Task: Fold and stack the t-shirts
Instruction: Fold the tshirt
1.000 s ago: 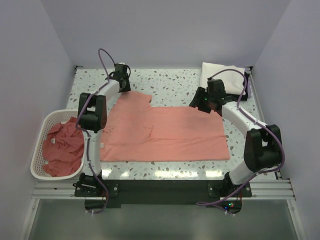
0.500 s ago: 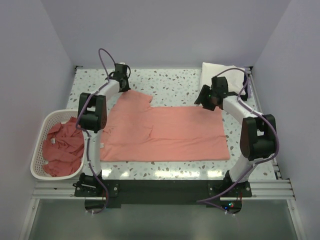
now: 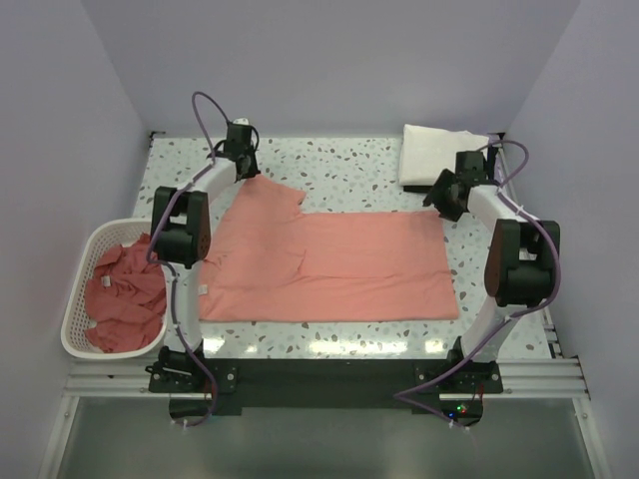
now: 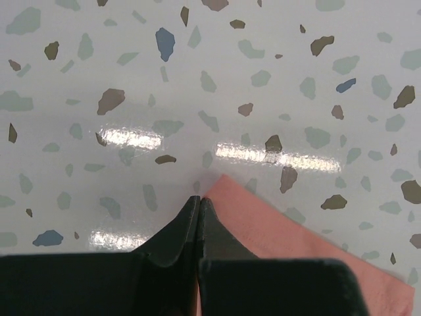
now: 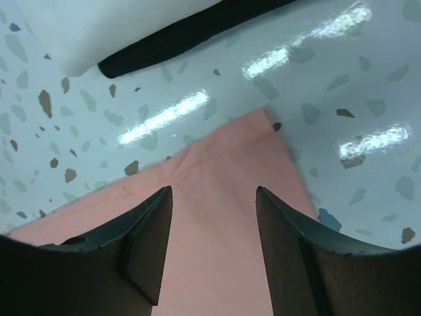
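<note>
Shirt (image 3: 329,264), salmon-pink, lies spread flat across the middle of the speckled worktop (image 3: 339,165). More shirts (image 3: 125,294) sit crumpled in the basket (image 3: 75,339) at the near left. Farther back, the left fingers (image 4: 177,230) are pressed tight together at the spread shirt's far left corner; whether cloth is nipped I cannot tell. The right fingers (image 5: 145,237) stand apart above its far right corner. A folded white cloth (image 3: 439,152) lies beyond.

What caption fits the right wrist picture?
Open right gripper above a corner of the spread pink t-shirt.
</note>
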You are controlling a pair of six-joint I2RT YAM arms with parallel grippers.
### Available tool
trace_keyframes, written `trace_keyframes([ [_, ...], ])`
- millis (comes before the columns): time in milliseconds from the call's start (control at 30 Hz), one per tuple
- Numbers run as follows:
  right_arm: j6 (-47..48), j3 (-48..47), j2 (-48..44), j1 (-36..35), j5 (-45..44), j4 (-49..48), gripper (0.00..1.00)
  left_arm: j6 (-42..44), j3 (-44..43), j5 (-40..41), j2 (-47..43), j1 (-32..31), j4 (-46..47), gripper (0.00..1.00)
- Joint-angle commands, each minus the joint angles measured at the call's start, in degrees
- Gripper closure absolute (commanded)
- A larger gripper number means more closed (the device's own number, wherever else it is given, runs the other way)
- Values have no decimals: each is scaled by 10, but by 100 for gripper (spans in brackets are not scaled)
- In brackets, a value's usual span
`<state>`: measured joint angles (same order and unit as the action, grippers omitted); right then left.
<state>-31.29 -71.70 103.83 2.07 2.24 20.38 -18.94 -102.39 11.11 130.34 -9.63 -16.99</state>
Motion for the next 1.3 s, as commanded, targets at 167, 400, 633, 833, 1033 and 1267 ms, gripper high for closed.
trace_keyframes([
  [167,22,-38,29,28,-44,22,46,-14,18,-14,-68,5,49,100],
  [400,25,-62,68,29,-50,12,54,-20,21,-26,-73,5,49,100],
  [633,18,-81,106,31,-49,11,62,-22,28,-31,-79,5,55,100],
  [833,18,-80,107,31,-60,12,65,-22,26,-32,-81,5,55,100],
  [1033,17,-86,116,31,-53,16,76,-22,27,-36,-80,5,55,100],
  [1267,17,-94,116,31,-63,23,93,-22,30,-38,-87,5,59,100],
])
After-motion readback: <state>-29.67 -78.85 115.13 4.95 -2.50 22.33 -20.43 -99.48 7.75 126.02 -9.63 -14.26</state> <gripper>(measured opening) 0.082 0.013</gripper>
